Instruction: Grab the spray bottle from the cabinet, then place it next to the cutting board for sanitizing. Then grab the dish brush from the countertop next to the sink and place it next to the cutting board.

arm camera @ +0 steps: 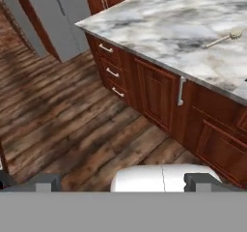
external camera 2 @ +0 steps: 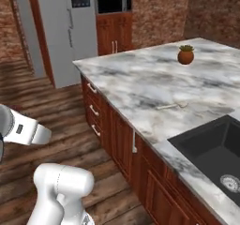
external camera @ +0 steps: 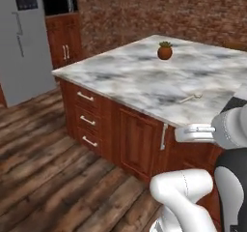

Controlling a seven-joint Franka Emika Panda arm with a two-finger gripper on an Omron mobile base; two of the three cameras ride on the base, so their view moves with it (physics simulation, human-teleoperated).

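The cream dish brush (external camera: 190, 98) lies flat on the white marble countertop (external camera: 135, 76), a short way left of the dark sink (external camera 2: 213, 149). The right base view shows the dish brush (external camera 2: 171, 106) near the counter's front edge. In the hand view the dish brush (arm camera: 222, 39) is far off at the upper right. My gripper (arm camera: 123, 182) is open, its fingertips (arm camera: 46, 181) wide apart with nothing between them. It hangs over the wooden floor, well short of the counter. The spray bottle and the cutting board are out of view.
A small brown potted plant (external camera: 164, 51) stands farther back on the counter. Low drawers (external camera: 87, 121) and a door with a silver handle (external camera: 164, 136) face me under the counter. A grey fridge (external camera: 21, 37) stands at the left, with open floor (external camera: 53, 178) in front.
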